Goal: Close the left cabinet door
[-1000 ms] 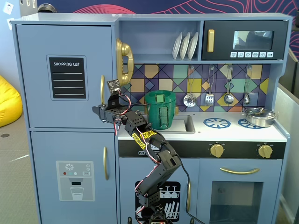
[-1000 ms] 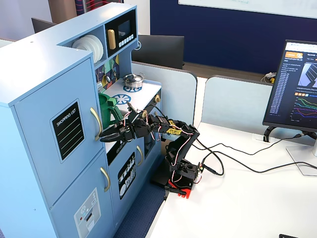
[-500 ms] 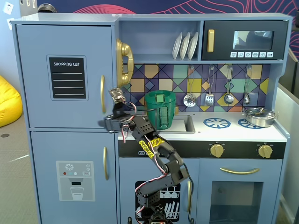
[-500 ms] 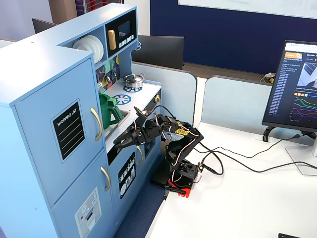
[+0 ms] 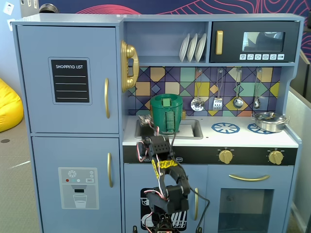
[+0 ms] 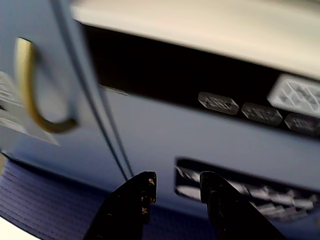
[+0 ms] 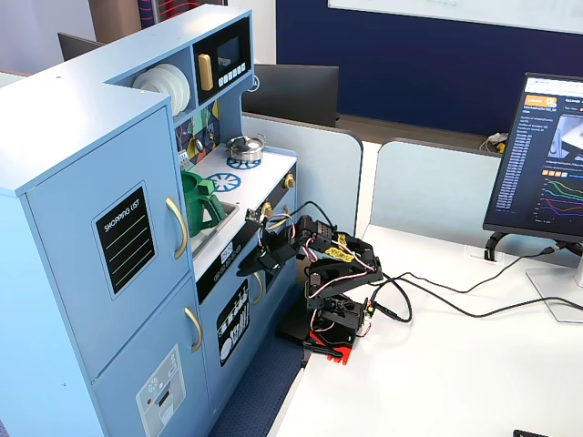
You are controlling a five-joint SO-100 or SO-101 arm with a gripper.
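The jaws stand a little apart with nothing between them, as the wrist view shows: the gripper [image 6: 175, 187] is released, its two dark fingers pointing at the lower front of the toy kitchen, where a small door with a dish-rack picture [image 6: 240, 192] shows blurred just past the fingertips. In a fixed view the gripper [image 7: 258, 264] sits near the edge of the counter [image 7: 264, 177], below the sink with the green watering can [image 7: 200, 202], and touches no door as far as can be told. The arm [image 7: 332, 273] is raised and reaches toward the counter from its base on the white table [image 7: 455, 364]. Further out, to the left in a fixed view, the left cabinet door [image 5: 68, 80] with its black shopping-list label [image 5: 71, 80] and curved gold handle [image 5: 106, 98] appears to lie flush with the cabinet frame; no gap shows along its edge in either fixed view. The door below it, with the dispenser graphic [image 5: 77, 188], looks shut as well. By my judgement the closing is done or nearly so, and the arm is clear of the door. What is left calls only for a check that the panel sits fully home, and then for the arm to rest.
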